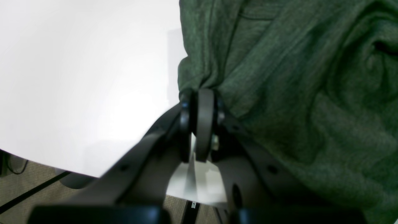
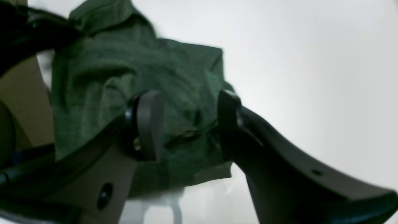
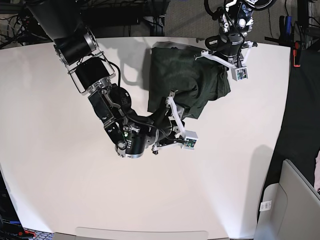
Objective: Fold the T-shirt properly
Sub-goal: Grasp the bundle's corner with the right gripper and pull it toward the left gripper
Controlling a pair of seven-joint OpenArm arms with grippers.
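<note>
So going left to right in the base view: the right gripper [image 3: 172, 107] sits at the near edge of the dark olive-green heathered knit T-shirt [image 3: 182, 80], and its wrist view shows the jaws spread wide with cloth lying between them, nothing pinched yet. Further right, the left gripper [image 1: 199, 93] is at the far right corner of the shirt, and its jaws are clamped tight on a bunched bit of the fabric edge, which puckers right at the pinch.

The shirt itself sits on the white worktop [image 3: 60, 165] toward the back edge, a bit right of centre. It looks already gathered into a compact, roughly square bundle, no sleeves sticking out that I can see, so I'd guess the fold is well underway. But it's lumpy, with deep wrinkles and a sagging near edge, so it probably still needs a final fold or some smoothing.

Room-wise, there's loads of bare worktop to the left and front. The back edge is close behind the shirt, so I'd work toward the front.
</note>
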